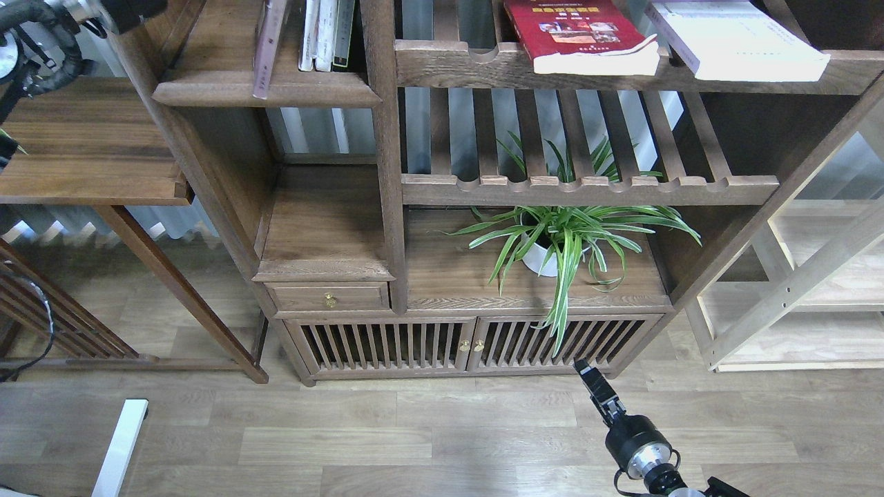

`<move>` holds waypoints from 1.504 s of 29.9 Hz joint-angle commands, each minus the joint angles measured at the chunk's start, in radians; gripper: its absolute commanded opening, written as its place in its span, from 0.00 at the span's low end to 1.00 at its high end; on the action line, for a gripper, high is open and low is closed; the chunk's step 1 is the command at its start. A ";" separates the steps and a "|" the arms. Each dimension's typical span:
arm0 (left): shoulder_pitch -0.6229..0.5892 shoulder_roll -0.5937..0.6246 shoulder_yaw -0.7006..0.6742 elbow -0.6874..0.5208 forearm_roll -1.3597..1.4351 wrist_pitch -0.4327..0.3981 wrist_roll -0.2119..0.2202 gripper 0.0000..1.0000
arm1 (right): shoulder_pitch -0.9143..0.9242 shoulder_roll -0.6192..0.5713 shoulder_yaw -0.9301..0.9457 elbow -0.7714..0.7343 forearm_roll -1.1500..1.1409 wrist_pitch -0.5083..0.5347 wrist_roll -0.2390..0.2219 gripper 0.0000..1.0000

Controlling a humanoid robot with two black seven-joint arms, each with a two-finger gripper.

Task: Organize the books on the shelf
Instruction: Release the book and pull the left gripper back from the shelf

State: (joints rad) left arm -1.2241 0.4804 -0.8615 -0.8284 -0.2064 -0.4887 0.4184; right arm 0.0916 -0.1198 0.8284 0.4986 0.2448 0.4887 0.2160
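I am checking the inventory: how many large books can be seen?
3. A maroon book stands on the narrow left shelf; a red book and a white book lie on the slatted shelf. The top edge may hide others.

matt dark wooden shelf (266,90), glossy red book (573,31)

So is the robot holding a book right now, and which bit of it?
The right gripper hangs low by the cabinet doors, holding nothing. The left arm's end runs off the top corner, so whether it grips the maroon book cannot be told.
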 commanded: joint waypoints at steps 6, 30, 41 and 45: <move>0.118 0.040 -0.111 -0.113 -0.002 0.000 0.003 0.79 | 0.000 0.000 -0.002 0.020 0.007 0.000 0.000 0.99; 0.327 0.060 -0.162 -0.323 -0.013 0.000 0.003 0.93 | -0.023 -0.090 0.031 0.284 0.010 0.000 -0.001 0.99; 0.429 0.006 -0.149 -0.357 -0.036 0.000 0.006 0.90 | -0.012 -0.205 0.090 0.425 0.002 0.000 -0.004 0.99; 0.449 0.000 -0.145 -0.385 -0.034 0.000 0.007 0.91 | -0.015 -0.250 0.132 0.521 -0.009 0.000 -0.006 0.99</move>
State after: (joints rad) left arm -0.7885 0.4848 -1.0107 -1.2013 -0.2425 -0.4887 0.4246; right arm 0.0781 -0.3392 0.9375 0.9667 0.2425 0.4887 0.2105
